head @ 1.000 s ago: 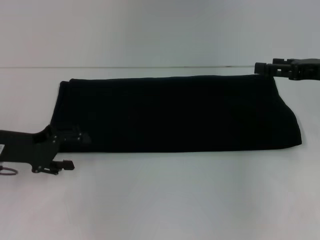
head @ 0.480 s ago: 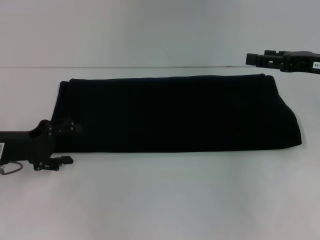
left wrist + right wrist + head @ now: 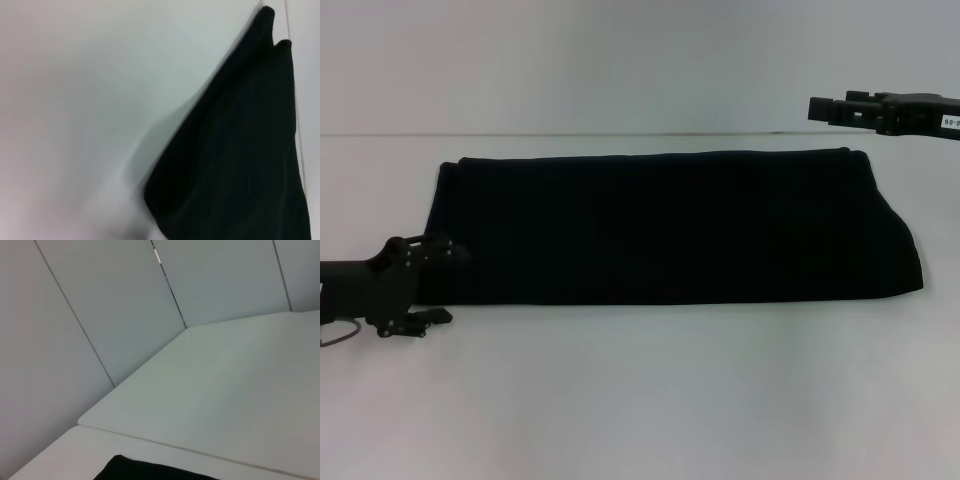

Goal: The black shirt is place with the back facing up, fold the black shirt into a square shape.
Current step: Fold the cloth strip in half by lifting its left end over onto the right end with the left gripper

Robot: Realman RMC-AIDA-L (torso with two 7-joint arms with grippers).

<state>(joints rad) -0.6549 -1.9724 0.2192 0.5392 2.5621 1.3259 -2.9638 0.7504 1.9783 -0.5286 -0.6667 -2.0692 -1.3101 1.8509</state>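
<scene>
Even, diffuse light; no glare. White table (image 3: 640, 400) evenly lit, only a faint shadow along the shirt's (image 3: 670, 225) near edge. Shirt reads flat black, folds barely visible. Left wrist view soft, smeared along the shirt edge (image 3: 165, 155). Right wrist view clean.

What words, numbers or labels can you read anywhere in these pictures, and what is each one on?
One small white label with dark characters sits on the right gripper body, raised past the far right corner of the black shirt: too small and blurred to read.
No text on the shirt, the white table, or the left gripper at the shirt's near left corner.
</scene>
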